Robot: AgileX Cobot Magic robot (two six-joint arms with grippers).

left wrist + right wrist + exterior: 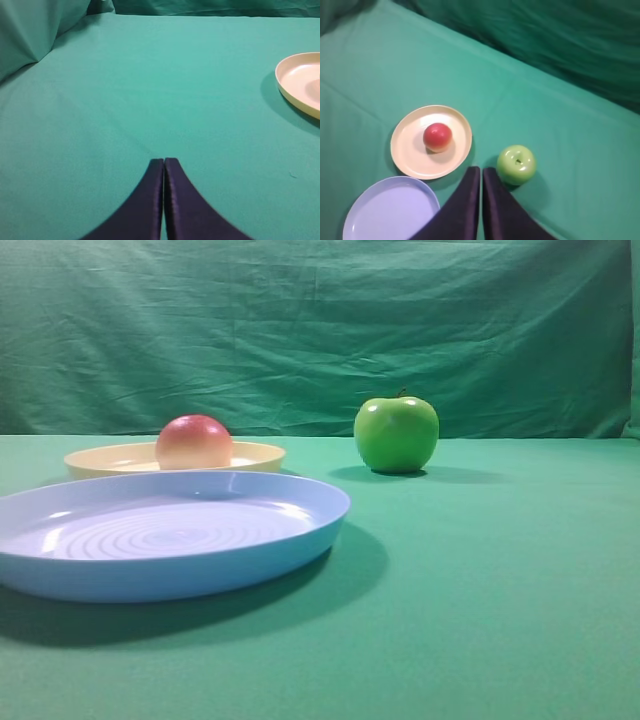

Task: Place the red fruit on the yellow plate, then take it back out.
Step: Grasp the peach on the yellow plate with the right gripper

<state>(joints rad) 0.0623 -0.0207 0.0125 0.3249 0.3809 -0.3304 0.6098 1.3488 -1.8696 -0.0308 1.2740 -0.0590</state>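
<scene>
The red fruit (193, 443) (438, 137) rests on the yellow plate (255, 454) (410, 155), slightly right of the plate's centre in the right wrist view. My right gripper (481, 170) hangs high above the cloth, between the plate and the green apple, its dark fingers pressed together on nothing. My left gripper (163, 161) is shut and empty over bare green cloth, with the yellow plate's rim (290, 90) at the far right of its view. Neither gripper shows in the exterior high view.
A shiny green apple (396, 433) (516, 164) stands to the right of the yellow plate. A larger light-blue plate (300, 540) (390, 210) with concentric rings lies nearest the camera. A green cloth (500, 570) covers the table and forms the backdrop.
</scene>
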